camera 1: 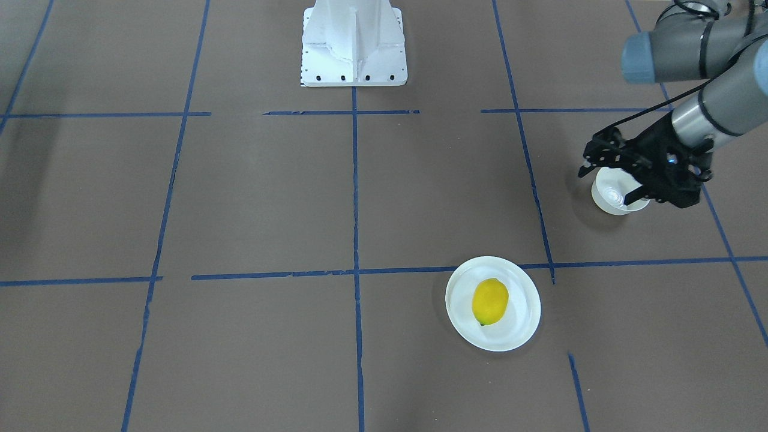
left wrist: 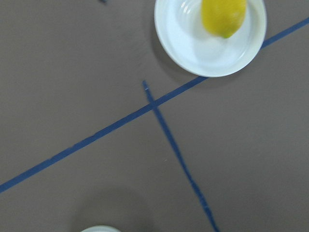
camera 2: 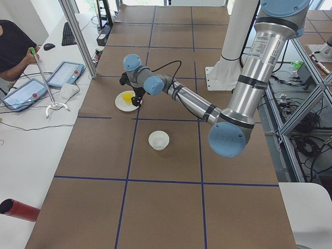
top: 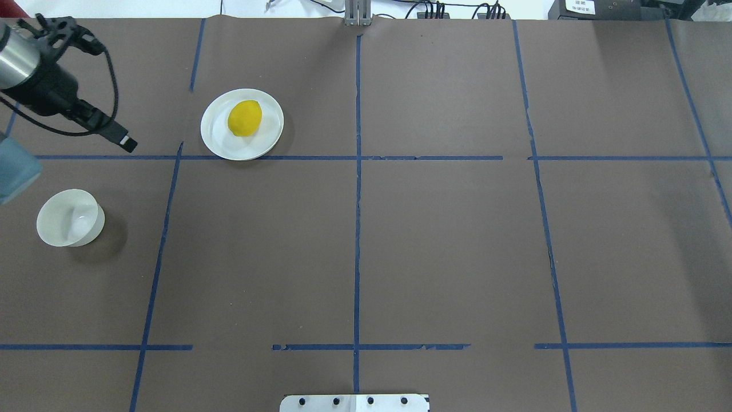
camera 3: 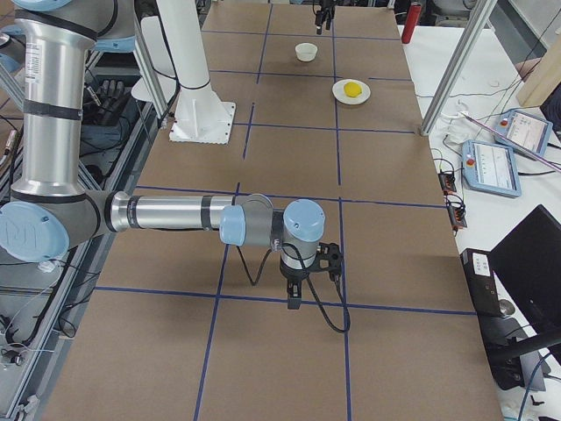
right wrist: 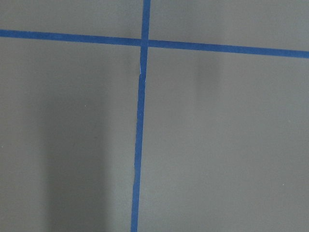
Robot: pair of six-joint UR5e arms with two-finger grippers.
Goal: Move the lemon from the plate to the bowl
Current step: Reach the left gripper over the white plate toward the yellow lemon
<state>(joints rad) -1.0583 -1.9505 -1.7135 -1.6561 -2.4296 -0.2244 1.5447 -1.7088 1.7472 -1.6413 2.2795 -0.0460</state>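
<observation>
Left arm stretched forward; left tool (camera 1: 606,183) hung above worktop (top: 400,229) near plate (camera 1: 522,324), jaws apart, empty. Lemon (camera 1: 490,302) lay on plate. Right tool (camera 3: 294,298) pointed down, jaws apart.

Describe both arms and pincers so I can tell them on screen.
Left arm and right arm: silver tubes, pale blue joint caps. Left pincer and right pincer: black, each with a black cable looping off the wrist.

Brown table (top: 457,257) with blue tape lines (top: 357,229), white base plate (camera 1: 354,54), red cylinder (camera 2: 18,209), seated operator (camera 2: 13,46)
</observation>
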